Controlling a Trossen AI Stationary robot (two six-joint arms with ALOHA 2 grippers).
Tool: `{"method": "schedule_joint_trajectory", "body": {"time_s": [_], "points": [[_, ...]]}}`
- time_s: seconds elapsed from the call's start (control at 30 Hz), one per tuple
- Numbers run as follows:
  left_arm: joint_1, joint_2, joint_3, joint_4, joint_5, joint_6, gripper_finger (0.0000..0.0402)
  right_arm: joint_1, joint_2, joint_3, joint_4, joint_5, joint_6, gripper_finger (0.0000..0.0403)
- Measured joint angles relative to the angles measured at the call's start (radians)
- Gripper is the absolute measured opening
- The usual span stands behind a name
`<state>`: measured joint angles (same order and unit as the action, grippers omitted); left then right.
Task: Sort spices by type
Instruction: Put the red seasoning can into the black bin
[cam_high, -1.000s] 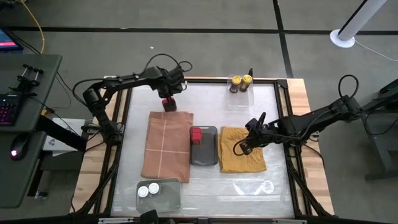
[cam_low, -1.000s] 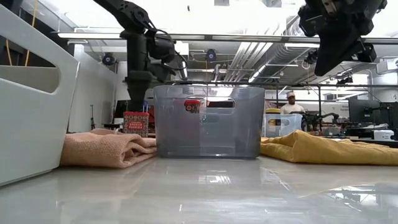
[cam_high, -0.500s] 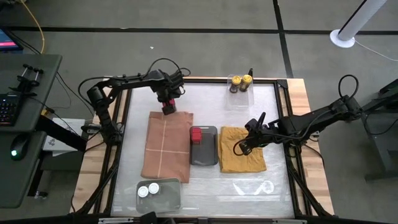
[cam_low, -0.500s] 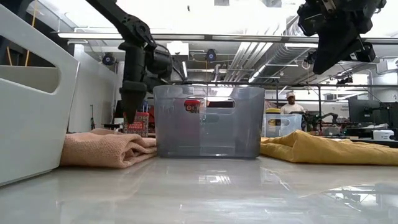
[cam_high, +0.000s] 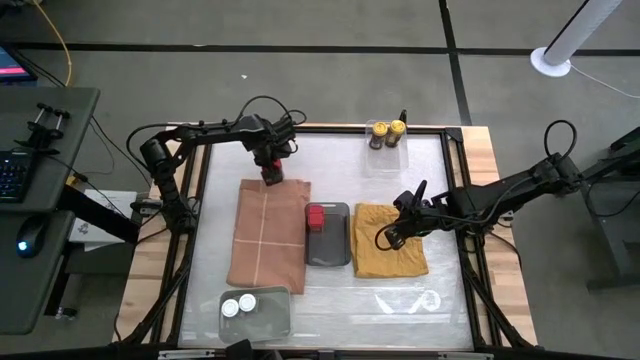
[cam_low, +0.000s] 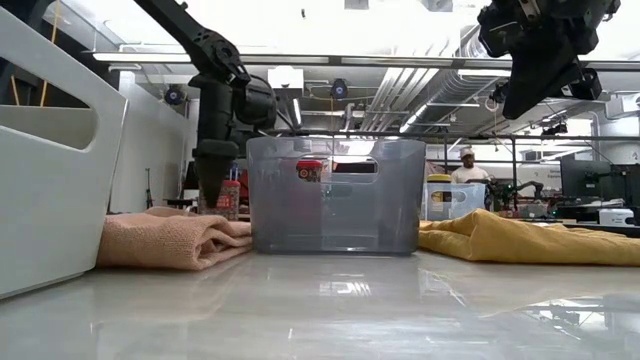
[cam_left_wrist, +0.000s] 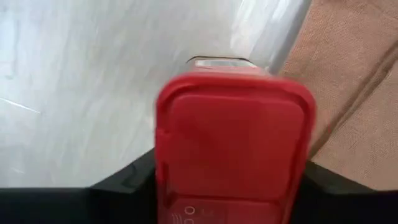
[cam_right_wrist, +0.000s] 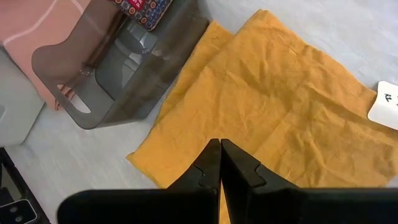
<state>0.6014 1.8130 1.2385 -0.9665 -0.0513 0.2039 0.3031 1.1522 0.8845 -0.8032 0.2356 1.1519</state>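
Note:
One red boxy tin (cam_high: 272, 178) (cam_left_wrist: 233, 143) stands upright on the table at the far edge of the pink cloth (cam_high: 268, 240). My left gripper (cam_high: 271, 170) (cam_left_wrist: 230, 186) is down over it, pointing straight down and closing around it. A second red tin (cam_high: 316, 216) sits in the dark grey tray (cam_high: 328, 255). Two yellow-capped jars (cam_high: 387, 130) stand in a clear tray at the far edge. Two white-capped jars (cam_high: 238, 304) sit in a clear tray at the near left. My right gripper (cam_high: 383, 240) (cam_right_wrist: 221, 152) hovers shut above the yellow cloth (cam_high: 392, 245). My left gripper is closing around the red tin with its two fingers (cam_left_wrist: 124, 183), one at each of two opposite sides (cam_left_wrist: 163, 174) just below the red lid. The fingers come from above, pointing down. The tin stands upright with its base on the table.
The pink cloth lies left of the dark grey tray and the yellow cloth right of it. A white label (cam_right_wrist: 384, 106) lies beside the yellow cloth. The low view shows a white bin wall (cam_low: 50, 150) at the near left and a person far behind the table.
My left gripper has come down over the red tin at the pink cloth's far edge, so that its fingers now flank the tin's sides. The tin has stayed where it was. My right arm has kept still.

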Motion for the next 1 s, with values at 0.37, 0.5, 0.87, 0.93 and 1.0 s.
{"method": "schedule_joint_trajectory", "body": {"time_s": [0.37, 0.5, 0.87, 0.93, 1.0], "points": [[0.008, -0.048, 0.203, -0.034, -0.026, 0.032, 0.0185, 0.0, 0.0, 0.0, 0.004, 0.033, -0.004, 0.0], [-0.06, -0.094, 0.3, -0.022, 0.084, 0.111, 0.0185, 0.0, 0.0, 0.0, 0.017, 0.053, -0.006, 0.0], [-0.513, -0.095, 0.315, 0.199, 0.053, 0.484, 0.0185, 0.071, -0.014, 0.001, 0.021, 0.004, -0.001, 0.0], [-0.576, -0.093, 0.315, 0.288, -0.012, 0.581, 0.0185, 0.074, -0.014, 0.001, 0.021, -0.004, 0.005, 0.0], [-0.613, -0.093, 0.315, 0.336, -0.028, 0.68, 0.0185, 0.073, -0.015, 0.001, 0.019, -0.008, 0.013, 0.0]]}}
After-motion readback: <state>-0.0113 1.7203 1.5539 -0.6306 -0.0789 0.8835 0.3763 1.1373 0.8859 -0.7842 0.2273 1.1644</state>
